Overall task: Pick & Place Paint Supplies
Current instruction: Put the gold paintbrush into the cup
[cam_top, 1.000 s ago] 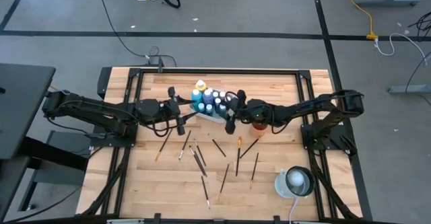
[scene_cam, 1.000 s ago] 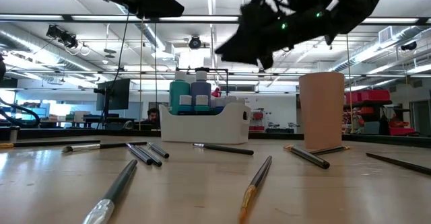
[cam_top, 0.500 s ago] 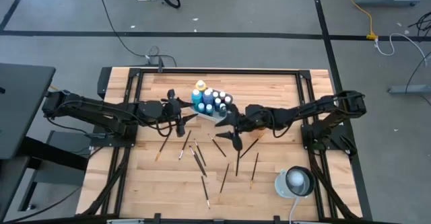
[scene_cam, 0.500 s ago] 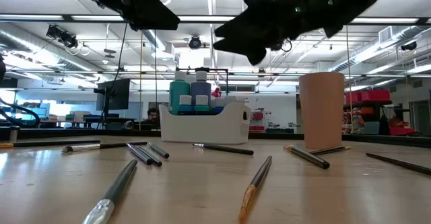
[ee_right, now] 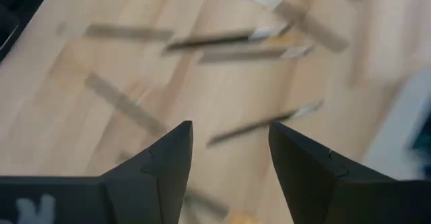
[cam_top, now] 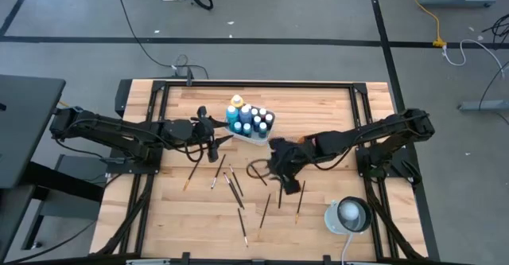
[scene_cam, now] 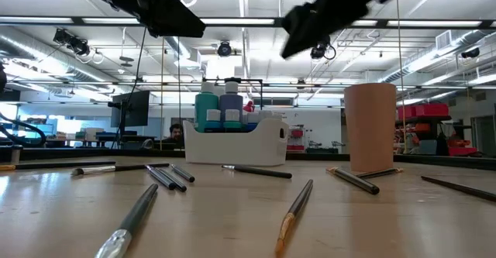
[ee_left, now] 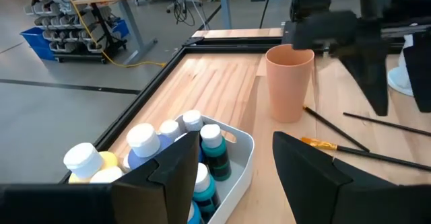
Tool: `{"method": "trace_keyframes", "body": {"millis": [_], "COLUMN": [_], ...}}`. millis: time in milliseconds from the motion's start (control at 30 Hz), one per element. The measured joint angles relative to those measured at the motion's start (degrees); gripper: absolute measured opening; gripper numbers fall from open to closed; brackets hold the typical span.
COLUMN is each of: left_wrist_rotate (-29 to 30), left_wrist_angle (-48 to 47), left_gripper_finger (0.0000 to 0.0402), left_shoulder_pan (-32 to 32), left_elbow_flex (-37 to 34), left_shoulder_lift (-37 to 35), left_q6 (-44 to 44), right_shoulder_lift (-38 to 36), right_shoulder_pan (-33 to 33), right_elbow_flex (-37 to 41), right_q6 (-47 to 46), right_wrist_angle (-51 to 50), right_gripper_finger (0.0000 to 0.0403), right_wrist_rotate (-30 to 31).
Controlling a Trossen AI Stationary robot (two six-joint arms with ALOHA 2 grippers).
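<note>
the left gripper (cam_top: 213,138) hangs over the table (cam_top: 318,106) just beside the white tray (cam_top: 256,137), its fingers (ee_left: 306,167) spread apart with nothing between them. the right gripper (cam_top: 280,173) is out over the middle of the table, above the scattered paintbrushes (cam_top: 241,209), and its two fingers (ee_right: 161,160) also stand apart and hold nothing. the paint bottles (cam_top: 248,118) stand upright, packed together in the tray near the far side of the table; blue, teal and yellow ones with white caps show among them. the brushes lie loose on the wood in front of the tray, pointing in different directions. an orange-brown cup (ee_left: 289,81) stands upright beside the tray, with one brush (ee_left: 333,130) lying close to its foot.
</note>
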State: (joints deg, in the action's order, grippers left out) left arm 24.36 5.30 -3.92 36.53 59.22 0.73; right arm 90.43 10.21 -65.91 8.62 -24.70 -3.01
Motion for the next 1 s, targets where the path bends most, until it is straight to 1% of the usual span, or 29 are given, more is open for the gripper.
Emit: {"method": "trace_keyframes", "body": {"millis": [67,133,200,333,400,533,700,800,933,1000], "left_wrist_rotate": [0.00,0.00,0.00,0.00,0.00,0.00,0.02,0.00,0.02,0.02], "left_wrist_angle": [0.00,0.00,0.00,0.00,0.02,0.02,0.13,0.15,0.17,0.20], "left_gripper_finger": [0.0199,0.0199,0.0199,0.0199,0.0199,0.0199,0.0199,0.0199,0.0199,0.0199], "left_shoulder_pan": [0.00,0.00,0.00,0.00,0.00,-0.01,-0.02,0.00,0.00,0.00], "left_elbow_flex": [0.00,0.00,0.00,0.00,0.00,0.00,0.00,0.00,0.00,0.00], "left_shoulder_lift": [0.00,0.00,0.00,0.00,0.00,0.00,0.00,0.00,0.00,0.00], "left_q6": [0.02,0.02,-0.13,-0.31,-0.33,-0.38,-0.09,-0.07,-0.02,0.22], "right_shoulder_lift": [0.00,0.00,0.00,0.64,1.72,5.01,9.89,12.25,13.40,13.31], "right_shoulder_pan": [0.39,0.82,1.42,3.15,3.85,5.37,6.69,6.95,6.84,6.75], "right_elbow_flex": [0.00,0.00,0.00,0.02,0.02,0.02,0.04,0.04,0.04,0.04], "right_q6": [-0.63,-0.89,-1.51,-2.02,-1.96,-1.96,-1.51,-0.62,-0.30,1.16], "right_wrist_angle": [-4.49,-9.80,-14.62,-21.31,-21.52,-19.37,-20.66,-22.43,-22.91,-22.01], "right_gripper_finger": [0.0201,0.0201,0.0201,0.0196,0.0190,0.0175,0.0164,0.0162,0.0162,0.0162], "right_wrist_rotate": [-1.34,-0.93,0.12,4.74,5.64,3.38,1.44,2.99,8.36,9.98]}}
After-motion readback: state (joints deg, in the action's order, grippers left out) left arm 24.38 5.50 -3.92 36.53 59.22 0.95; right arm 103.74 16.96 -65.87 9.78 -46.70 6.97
